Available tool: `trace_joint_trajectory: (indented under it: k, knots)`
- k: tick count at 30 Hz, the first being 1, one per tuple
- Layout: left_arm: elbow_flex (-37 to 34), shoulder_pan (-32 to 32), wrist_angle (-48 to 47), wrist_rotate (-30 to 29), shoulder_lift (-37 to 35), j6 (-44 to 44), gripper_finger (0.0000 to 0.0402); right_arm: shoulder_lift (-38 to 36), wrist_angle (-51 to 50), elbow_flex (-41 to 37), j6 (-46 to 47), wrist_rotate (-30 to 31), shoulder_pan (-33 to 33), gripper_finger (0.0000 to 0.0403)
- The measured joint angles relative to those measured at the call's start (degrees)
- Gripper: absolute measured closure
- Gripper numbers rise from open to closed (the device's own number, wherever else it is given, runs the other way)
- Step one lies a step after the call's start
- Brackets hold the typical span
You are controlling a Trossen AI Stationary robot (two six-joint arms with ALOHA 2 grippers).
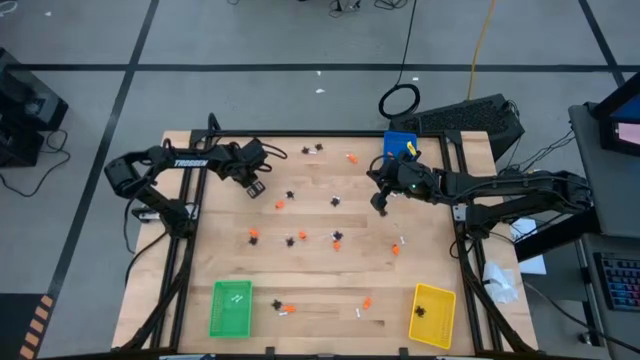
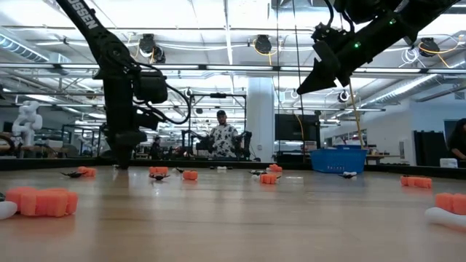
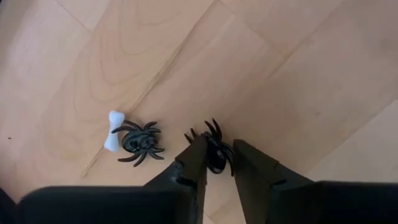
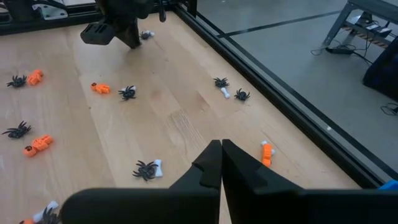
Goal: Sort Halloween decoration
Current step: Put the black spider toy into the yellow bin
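Observation:
Tiny orange lumps (image 1: 254, 236), black spiders (image 1: 336, 201) and white bones (image 1: 402, 241) lie scattered on the wooden table. My left gripper (image 1: 255, 186) is down at the table's far left part, closing on a black spider (image 3: 215, 153). Beside it, another spider (image 3: 138, 142) lies against a white bone (image 3: 114, 130). My right gripper (image 1: 382, 205) hangs shut and empty, well above the table's far right part (image 2: 320, 69). In the right wrist view my right gripper (image 4: 221, 157) looks across more spiders (image 4: 127, 93) and lumps (image 4: 267, 153). My left gripper has the black spider's body (image 3: 216, 160) between its two fingertips (image 3: 198, 155), not yet pinched. The fingers come from above, pointing down at the table. The spider's legs (image 3: 210, 129) stick out past the fingertips. Whether it rests on the wood or is just off it, I cannot tell.
A green tray (image 1: 231, 308) holding white bits sits at the near left edge, and a yellow tray (image 1: 432, 315) with a black shape at the near right. A blue tray (image 1: 399, 145) stands at the far edge. A person (image 2: 223, 138) stands in the room beyond.

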Motion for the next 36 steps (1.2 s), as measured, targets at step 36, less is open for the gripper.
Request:
trace_joint_trajectory:
  k: [36]
  knots:
    - [-8.6,-19.8,31.4,26.4,-13.4,-8.4,0.0397,0.1,-0.5,-4.8,2.8,-0.5,7.5,0.0403]
